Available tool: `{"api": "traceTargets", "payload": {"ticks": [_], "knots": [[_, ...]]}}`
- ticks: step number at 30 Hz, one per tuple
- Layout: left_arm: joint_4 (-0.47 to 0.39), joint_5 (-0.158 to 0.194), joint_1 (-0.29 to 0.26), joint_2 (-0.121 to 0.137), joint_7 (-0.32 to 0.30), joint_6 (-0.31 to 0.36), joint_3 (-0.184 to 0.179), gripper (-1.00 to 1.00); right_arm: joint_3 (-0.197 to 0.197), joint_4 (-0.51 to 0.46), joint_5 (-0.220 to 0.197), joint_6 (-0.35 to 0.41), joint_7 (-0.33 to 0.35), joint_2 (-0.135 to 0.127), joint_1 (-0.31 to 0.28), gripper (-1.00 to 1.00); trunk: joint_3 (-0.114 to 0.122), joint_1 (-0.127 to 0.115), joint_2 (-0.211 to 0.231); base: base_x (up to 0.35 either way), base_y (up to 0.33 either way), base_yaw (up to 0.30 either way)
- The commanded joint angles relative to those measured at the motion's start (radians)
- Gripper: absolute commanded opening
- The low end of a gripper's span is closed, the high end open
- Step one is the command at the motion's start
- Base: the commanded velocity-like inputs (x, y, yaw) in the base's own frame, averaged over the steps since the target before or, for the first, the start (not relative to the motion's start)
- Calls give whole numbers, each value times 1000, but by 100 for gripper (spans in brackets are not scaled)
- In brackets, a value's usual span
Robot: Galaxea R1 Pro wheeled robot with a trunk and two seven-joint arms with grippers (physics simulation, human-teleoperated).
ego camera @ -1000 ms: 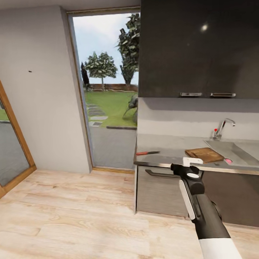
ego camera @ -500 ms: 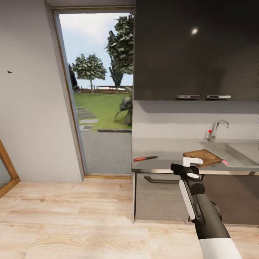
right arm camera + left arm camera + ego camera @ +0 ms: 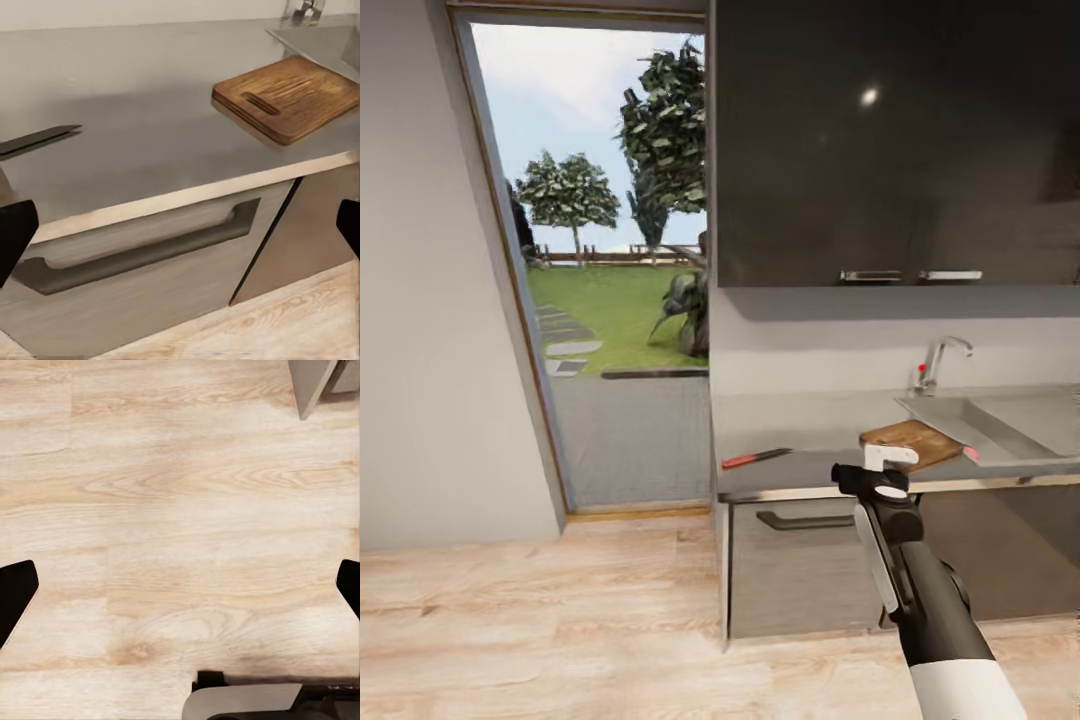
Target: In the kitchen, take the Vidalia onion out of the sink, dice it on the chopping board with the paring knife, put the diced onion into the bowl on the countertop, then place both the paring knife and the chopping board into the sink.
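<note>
Grey countertop (image 3: 810, 435) sits mid-right in the head view with the paring knife (image 3: 756, 458) left of the chopping board (image 3: 910, 440), sink (image 3: 1000, 420) at far right, while both wrist views show each gripper's fingers spread wide, holding nothing.

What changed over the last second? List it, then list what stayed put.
The camera moved: the whole scene slid left and the doorway shows wider. Nothing was grasped or released. The paring knife and chopping board lie unmoved on the countertop, the onion in the sink; the right gripper stays raised, empty.
</note>
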Motion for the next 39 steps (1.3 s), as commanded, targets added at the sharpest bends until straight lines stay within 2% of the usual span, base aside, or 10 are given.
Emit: {"api": "traceTargets", "payload": {"ticks": [1,28,39], "knots": [[0,2,0,0,-1,-2,1,100,-1,8,0,5,-3,1,-1,100,1,1,-1,235,201,-239],[1,2,0,0,-2,-3,1,100,-4,30,0,6,-10,1,-1,100,14,1,-1,228,207,-265],[1,2,0,0,-2,-3,1,100,-4,33,0,6,-11,3,-1,100,18,1,-1,51,271,-270]]}}
